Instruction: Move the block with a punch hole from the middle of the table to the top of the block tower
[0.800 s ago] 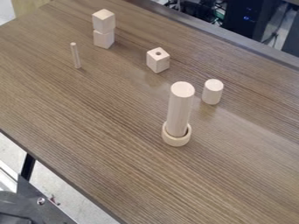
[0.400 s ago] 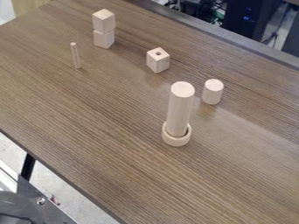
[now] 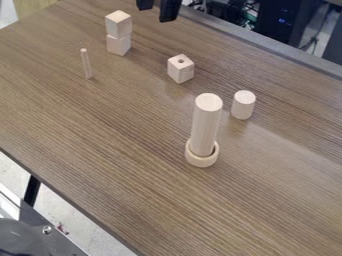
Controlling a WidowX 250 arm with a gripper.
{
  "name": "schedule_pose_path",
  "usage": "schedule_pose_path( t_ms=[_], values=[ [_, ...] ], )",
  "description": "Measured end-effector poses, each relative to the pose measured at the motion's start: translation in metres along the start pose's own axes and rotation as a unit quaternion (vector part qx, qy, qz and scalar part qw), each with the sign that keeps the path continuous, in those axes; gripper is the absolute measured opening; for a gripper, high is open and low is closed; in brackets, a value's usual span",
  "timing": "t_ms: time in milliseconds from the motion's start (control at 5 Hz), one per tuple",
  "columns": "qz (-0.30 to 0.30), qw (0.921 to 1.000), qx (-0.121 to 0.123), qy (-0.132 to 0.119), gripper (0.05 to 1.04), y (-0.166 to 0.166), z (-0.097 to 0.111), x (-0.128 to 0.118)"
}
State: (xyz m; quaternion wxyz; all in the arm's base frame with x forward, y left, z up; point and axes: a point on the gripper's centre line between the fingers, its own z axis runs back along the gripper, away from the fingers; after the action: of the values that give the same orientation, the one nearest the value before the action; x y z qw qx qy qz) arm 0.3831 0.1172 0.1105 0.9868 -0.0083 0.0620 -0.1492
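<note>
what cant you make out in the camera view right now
All in the camera view:
Fingers: upper ends cut off by the top edge.
Block with the hole: hole too small and dark to tell its depth.
Lower block: top covered by the upper block.
Tall rod: foot hidden by the front wall of the ring.

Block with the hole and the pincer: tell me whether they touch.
Apart: the camera view plainly shows bare table between the pincer and the holed block.
</note>
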Motion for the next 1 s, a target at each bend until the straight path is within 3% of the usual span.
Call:
schedule_pose_path(
  t_ms=[200, 600, 800, 1000],
  values=[
    [-0.053, 0.9982, 0.025, -0.01, 0.999, -0.029, 0.0, 0.004],
    [-0.073, 0.995, 0.061, -0.03, 0.999, -0.043, -0.022, -0.001],
    [-0.075, 0.9945, 0.064, -0.035, 0.999, -0.046, -0.038, -0.002],
    [-0.074, 0.9945, 0.052, -0.052, 0.999, -0.05, -0.042, 0.002]
  ],
)
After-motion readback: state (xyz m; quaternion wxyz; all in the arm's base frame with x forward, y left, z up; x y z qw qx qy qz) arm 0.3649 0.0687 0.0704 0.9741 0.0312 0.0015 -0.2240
